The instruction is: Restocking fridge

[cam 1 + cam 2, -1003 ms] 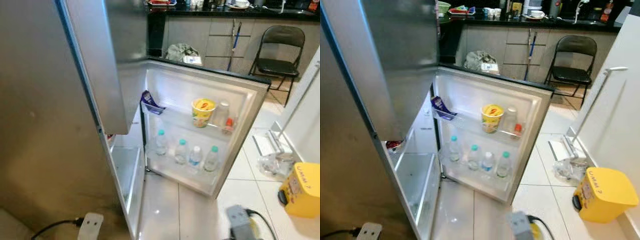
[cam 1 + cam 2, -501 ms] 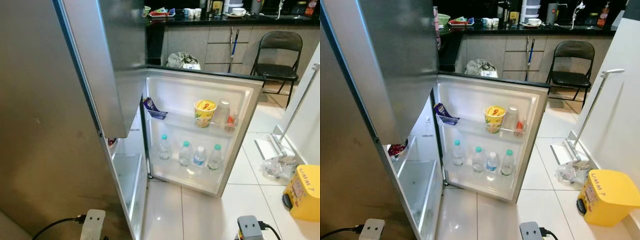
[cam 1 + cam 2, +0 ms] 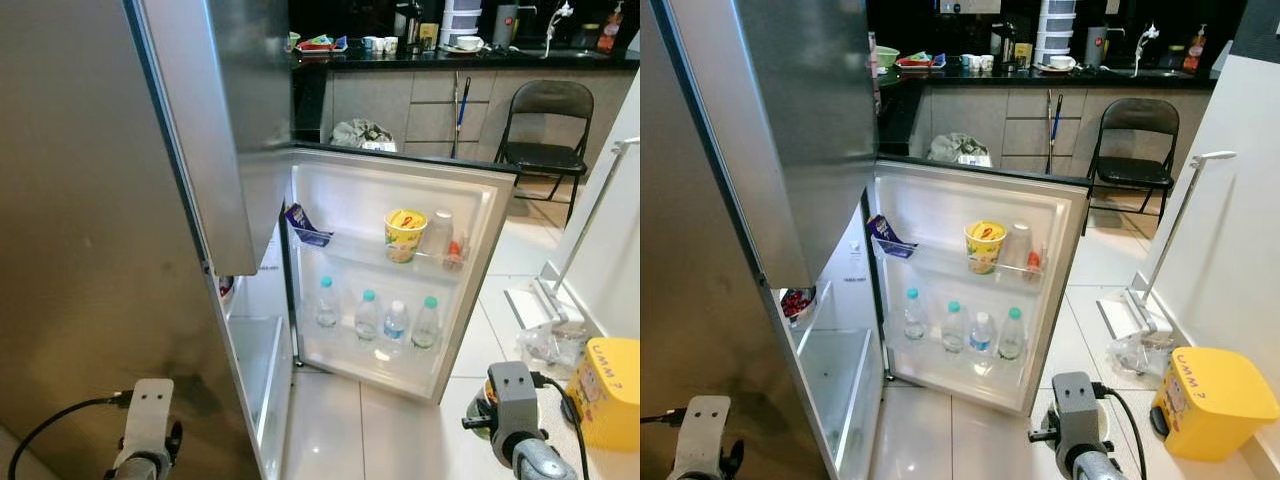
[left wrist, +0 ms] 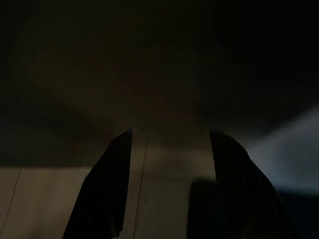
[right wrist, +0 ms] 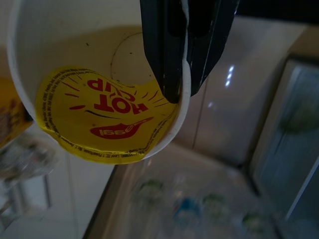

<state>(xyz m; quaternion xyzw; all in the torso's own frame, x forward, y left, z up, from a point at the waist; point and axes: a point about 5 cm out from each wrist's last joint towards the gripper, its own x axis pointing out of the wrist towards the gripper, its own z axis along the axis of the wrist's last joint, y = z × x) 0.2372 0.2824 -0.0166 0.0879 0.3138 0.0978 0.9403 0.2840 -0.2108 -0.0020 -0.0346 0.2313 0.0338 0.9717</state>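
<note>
The cup (image 5: 94,84) that the right gripper (image 5: 180,92) pinches at the rim has a yellow lid with red words "HOT CUP", seen upside down, and a red mark under them that cannot be read. The yellow bin (image 3: 1212,398), at 4 o'clock from the open fridge door (image 3: 980,280), carries dark letters like "UMM ?".

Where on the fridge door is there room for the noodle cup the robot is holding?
The best gap is on the upper door shelf, between the blue packet and the yellow cup. Right of that cup it's crowded. Four water bottles fill the lower shelf. The right claw grips the noodle cup.
</note>
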